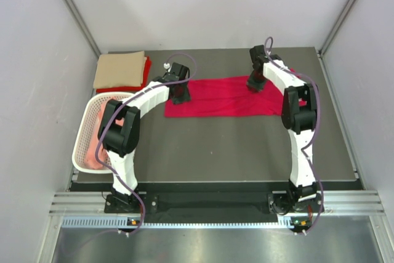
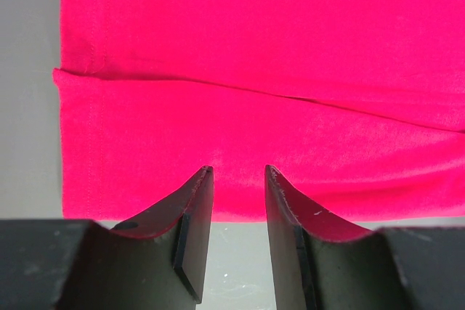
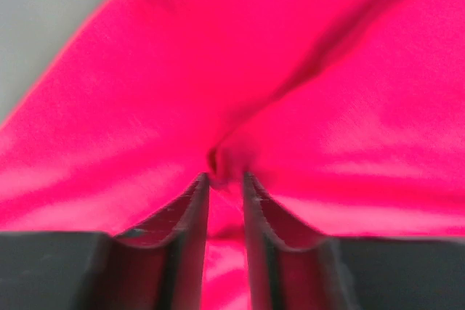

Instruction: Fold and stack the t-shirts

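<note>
From above, the crimson t-shirt [image 1: 228, 98] lies flat as a long band on the surface [image 1: 246, 146], its long axis running left to right across the robot's front. The left end effector [image 1: 180, 93] stands over the band's left end, and the right end effector [image 1: 255, 84] over its far edge towards the right end, so each arm has its own end of the cloth. The folded tan t-shirt [image 1: 120, 69] lies well apart at the far left corner on a red one, and the basket [image 1: 83, 146] sits beside the left arm.

In the left wrist view, the left end effector [image 2: 238, 172] is partly open with a clear gap between its fingers [image 2: 197, 201] and nothing held. Its tips hang just over the shirt's near edge. The shirt [image 2: 254, 34] stretches away ahead of it, with a fold line crossing the view from side to side.

In the right wrist view, which is blurred, the right end effector [image 3: 225, 176] has its jaws nearly together. The shirt [image 3: 218, 56] puckers right at the tips, with creases fanning out from them and red showing in the gap. I cannot tell whether it pinches the cloth or only presses on it.

Any fold from here likely carries one end along the long axis towards the other.
</note>
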Robot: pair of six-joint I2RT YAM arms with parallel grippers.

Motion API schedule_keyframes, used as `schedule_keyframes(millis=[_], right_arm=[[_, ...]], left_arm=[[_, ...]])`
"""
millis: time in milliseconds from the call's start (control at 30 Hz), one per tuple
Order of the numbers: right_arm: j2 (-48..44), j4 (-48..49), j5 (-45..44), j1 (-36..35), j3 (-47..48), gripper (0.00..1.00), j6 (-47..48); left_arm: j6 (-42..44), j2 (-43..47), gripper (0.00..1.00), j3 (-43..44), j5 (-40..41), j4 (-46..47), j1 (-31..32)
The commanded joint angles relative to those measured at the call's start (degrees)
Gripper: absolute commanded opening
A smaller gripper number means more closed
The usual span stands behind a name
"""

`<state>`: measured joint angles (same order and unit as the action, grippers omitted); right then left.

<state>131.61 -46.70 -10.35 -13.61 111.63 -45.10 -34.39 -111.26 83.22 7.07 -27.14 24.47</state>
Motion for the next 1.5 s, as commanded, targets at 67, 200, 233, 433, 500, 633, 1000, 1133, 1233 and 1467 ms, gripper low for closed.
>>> schedule_keyframes(millis=[67,200,233,433,500,633,1000,1133,1233,1467], right_arm=[[-13.19,-4.71,-5.19,1.3,-4.14,0.32,1.25],[-22.08,-7.35,-7.49,6.9,-12.91,0.42,-0.51],[-23.84,-7.36,-7.49,8.23,-17.98,0.42,-1.47],[-34.4,-2.01,-6.0,18.08,-33.48,0.42,0.1],[-35.63,-1.12,-6.0,20.27,-35.07,0.42,0.28],[-36.08,2.66,-5.39,22.13,-38.76,0.41,-0.25],[-30.98,13.73,-4.51,24.5,-42.72,0.4,1.15],[-28.61,15.67,-3.19,25.29,-43.16,0.4,1.95],[-28.08,16.72,-3.01,25.82,-44.13,0.39,2.39],[-25.97,17.34,-3.36,28.54,-43.43,0.27,5.63]], left_arm=[[-0.32,-0.18,0.4,-0.07,2.24,-0.81,0.14],[-1.03,1.83,0.4,-2.71,2.95,-0.64,0.14],[-1.12,2.27,0.4,-3.41,2.95,-0.46,0.14],[-1.38,5.44,0.4,-8.33,1.72,0.15,-0.12],[-1.38,6.75,0.41,-10.26,1.2,0.5,-0.91],[-1.64,10.18,0.44,-14.31,-0.65,2.34,-3.11],[-1.64,11.6,0.45,-18.44,-0.13,2.18,-6.36],[-1.64,10.98,0.45,-18.53,0.92,1.65,-6.71],[-1.47,10.45,0.45,-18.71,2.42,1.73,-6.8],[-0.94,7.29,0.43,-17.57,4.0,1.38,-8.21]])
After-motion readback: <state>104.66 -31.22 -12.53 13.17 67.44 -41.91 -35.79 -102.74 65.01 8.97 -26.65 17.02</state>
